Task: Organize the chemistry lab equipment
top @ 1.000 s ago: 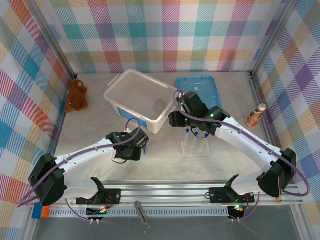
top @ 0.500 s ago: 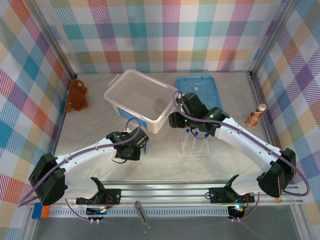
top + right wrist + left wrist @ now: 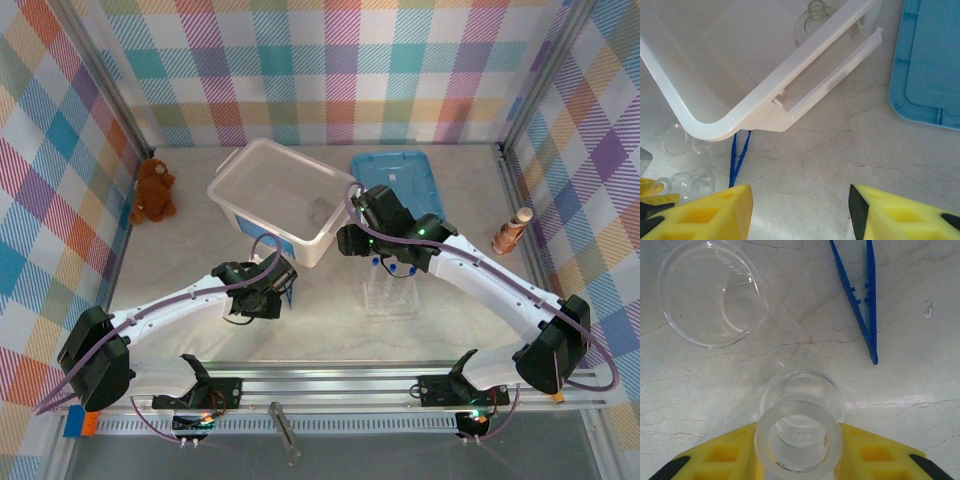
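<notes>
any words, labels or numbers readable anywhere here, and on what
No text can be read in any view.
beaker: faint marks by the rim, too faint to read
blue lid: small white patch, too small to read
brown bottle: too small to tell
round flask: plain glass

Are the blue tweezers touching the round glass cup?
Apart. The left wrist view shows bare table between the tweezers and the glass cup.

One tweezers (image 3: 871, 342), one bin (image 3: 275, 180), one blue lid (image 3: 397, 178), one teddy bear (image 3: 154, 190), one rack (image 3: 392, 295)
</notes>
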`<state>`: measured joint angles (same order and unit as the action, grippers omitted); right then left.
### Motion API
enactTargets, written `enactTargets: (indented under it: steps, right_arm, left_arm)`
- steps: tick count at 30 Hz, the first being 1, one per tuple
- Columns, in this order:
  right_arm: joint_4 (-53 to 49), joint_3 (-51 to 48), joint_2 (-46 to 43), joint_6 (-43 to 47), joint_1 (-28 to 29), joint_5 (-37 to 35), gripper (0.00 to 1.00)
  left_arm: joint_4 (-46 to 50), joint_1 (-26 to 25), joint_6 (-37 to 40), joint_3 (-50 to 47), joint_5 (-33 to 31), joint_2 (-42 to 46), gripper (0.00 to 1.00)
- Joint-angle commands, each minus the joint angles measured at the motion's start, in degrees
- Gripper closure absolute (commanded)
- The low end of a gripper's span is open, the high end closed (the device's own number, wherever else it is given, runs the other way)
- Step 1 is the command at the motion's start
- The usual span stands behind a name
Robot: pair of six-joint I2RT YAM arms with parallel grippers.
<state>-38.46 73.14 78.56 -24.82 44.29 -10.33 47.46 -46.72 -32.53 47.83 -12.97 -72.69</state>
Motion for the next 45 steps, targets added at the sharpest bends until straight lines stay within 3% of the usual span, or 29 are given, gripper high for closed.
enactTargets:
  steps: [1, 17, 32, 45]
  right_arm:
    - [1.4, 0.4, 0.62, -0.45, 0.36, 0.83, 0.46]
    - [1.86, 0.17, 0.71, -0.49, 0.44, 1.22, 0.46]
    - [1.7, -0.01, 0.14, -0.34, 0.53, 0.97, 0.46]
    - [1.53, -0.27, -0.19, -0.37, 0.53, 0.71, 0.46]
  left_arm:
    - [0.44, 0.49, 0.91, 1.5, -0.48, 0.21, 0.66]
    - [2.24, 0.53, 1.61, 2.45, -0.55, 0.75, 0.66]
    - [1.4, 1.62, 2.77, 2.55, -0.89, -1.43, 0.56]
    - [-0.04, 3.2, 4.56, 3.56, 0.39, -2.41, 0.56]
